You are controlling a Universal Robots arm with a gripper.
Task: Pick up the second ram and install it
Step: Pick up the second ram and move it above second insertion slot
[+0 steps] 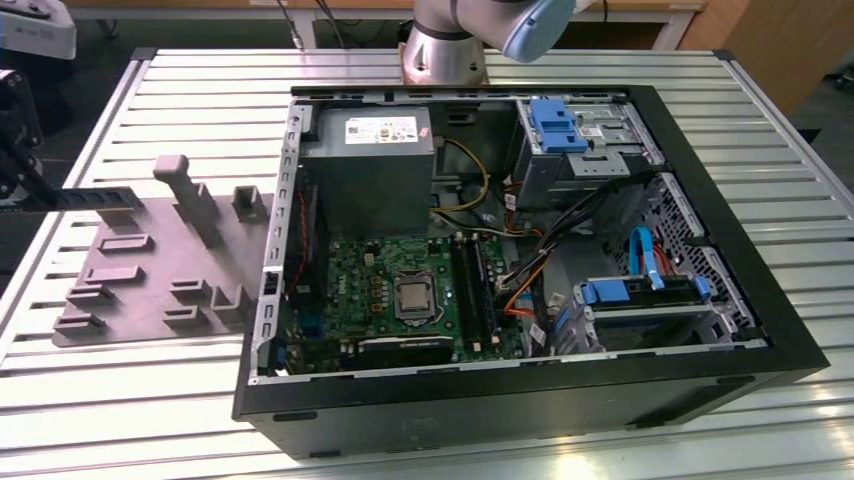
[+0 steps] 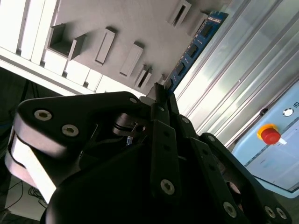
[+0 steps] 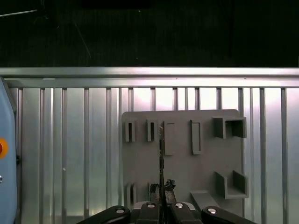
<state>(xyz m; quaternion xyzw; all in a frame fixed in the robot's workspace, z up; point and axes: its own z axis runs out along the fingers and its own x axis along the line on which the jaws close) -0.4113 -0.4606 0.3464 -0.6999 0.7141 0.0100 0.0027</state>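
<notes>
One gripper (image 2: 160, 95) clamps the second ram (image 2: 192, 48), end hidden.

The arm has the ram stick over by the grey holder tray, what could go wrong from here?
The gripper pinches the second ram near its middle, so the free ends could tilt or slip. The black slots lie deep in the case beside orange cables, so the stick might snag or seat crooked.
</notes>
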